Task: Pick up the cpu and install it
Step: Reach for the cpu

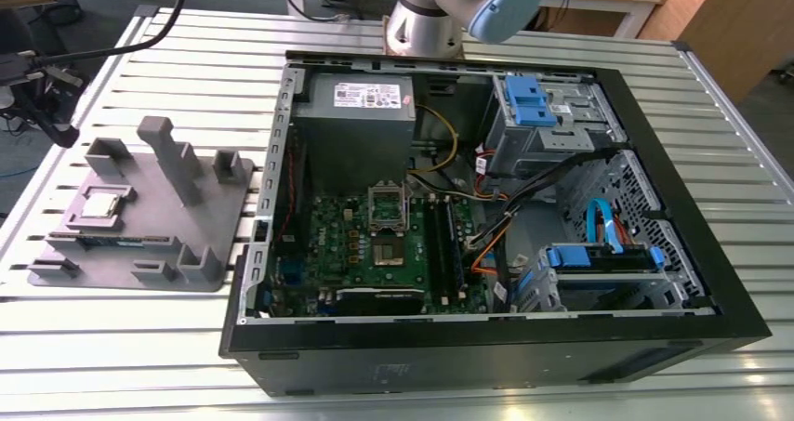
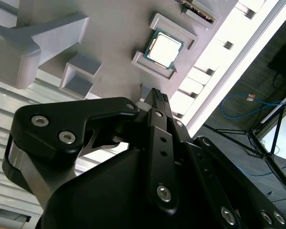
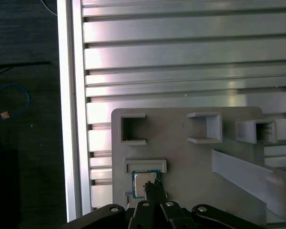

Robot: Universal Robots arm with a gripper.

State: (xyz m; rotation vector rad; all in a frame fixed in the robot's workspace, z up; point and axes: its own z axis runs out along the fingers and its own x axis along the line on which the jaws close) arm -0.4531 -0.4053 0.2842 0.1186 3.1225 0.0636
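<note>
Resting flat in a shallow square pocket of the grey tray [image 1: 125, 258], the cpu [image 1: 102, 203] lies with its silver top facing up, on the slatted table [image 1: 125, 365] at the exterior view's left. It sits well apart from the open computer case [image 1: 694, 254], where the socket [image 1: 389, 207] waits on the motherboard [image 1: 360, 254].

In both wrist views the gripper [image 2: 157, 97] hangs above the tray with its two fingers drawn together, nothing between them. In the first wrist view the gripper's tips overlap one side of the chip [image 3: 142, 184]. They do not touch it but merely hover above it. In the second wrist view the chip [image 2: 164, 49] lies clear of the tips.

The chip looks light, thin and rigid. Its polished metal lid would likely be slippery, and its underside and thin green border are probably delicate. Squeezing hard or dragging it looks risky. The sensible hold is across two opposite edges, keeping it level. The low walls of the pocket bracket the chip on some sides, so the fingers would need to come down where the edges are left open. A tilted grip could let it slide out.
</note>
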